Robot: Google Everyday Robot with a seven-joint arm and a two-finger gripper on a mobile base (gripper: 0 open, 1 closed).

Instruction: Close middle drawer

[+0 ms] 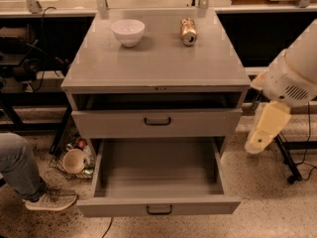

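Note:
The middle drawer [158,208] is pulled far out toward me. Its deep plain gray box is empty, and its low front carries a small black bar handle [159,210]. Above it, the taller-fronted drawer [156,123] with a larger black handle stands slightly open. My gripper [259,142] hangs on the white arm [292,73] to the right of the cabinet, level with the open drawer's right side. It is apart from the drawer and touches nothing.
A white bowl [128,31] and a tipped can [187,31] lie on the cabinet top [153,63]. A person's leg and shoe [29,182] are at the lower left, with a cup [74,160] on the floor beside the cabinet. A black stand leg [290,167] is on the right.

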